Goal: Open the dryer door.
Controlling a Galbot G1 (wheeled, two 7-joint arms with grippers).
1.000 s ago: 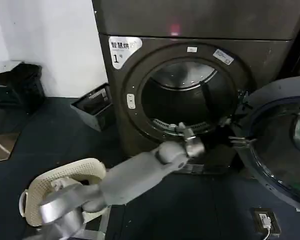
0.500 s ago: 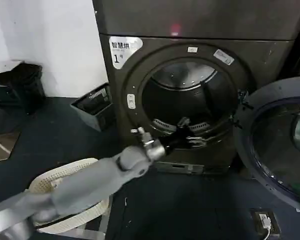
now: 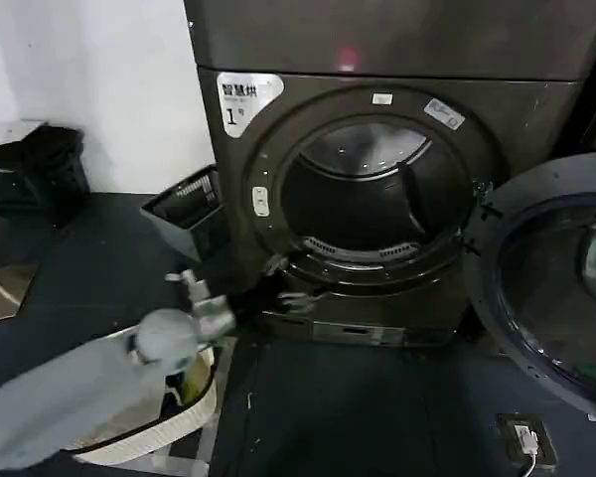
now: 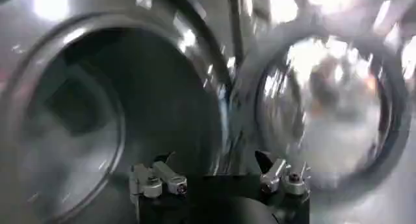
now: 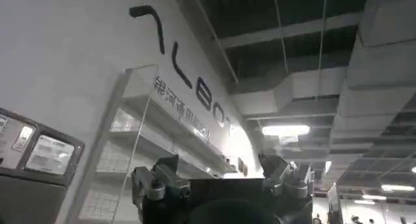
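Observation:
The dryer (image 3: 521, 114), dark grey-brown with a white "1" label (image 3: 243, 97), stands with its round drum hole (image 3: 372, 194) exposed. The dryer door (image 3: 551, 298) hangs swung wide to the right, its inner side and tinted glass facing me. My left gripper (image 3: 290, 283) is open and empty, low in front of the dryer's lower left rim, touching nothing. In the left wrist view the left gripper (image 4: 214, 163) has its jaws wide apart, the drum hole (image 4: 97, 115) and the dryer door (image 4: 325, 108) ahead of it. My right gripper (image 5: 218, 163) is open, pointing up at a wall and ceiling.
A white perforated laundry basket (image 3: 194, 402) sits on the floor under my left arm. A grey bin (image 3: 184, 214) leans by the dryer's left side, with dark crates (image 3: 30, 164) further left. A wall socket plate (image 3: 526, 437) lies on the floor at the right.
My left arm has pulled back from the drum opening, moving down and to the left across the dryer's front. The door has stayed swung open.

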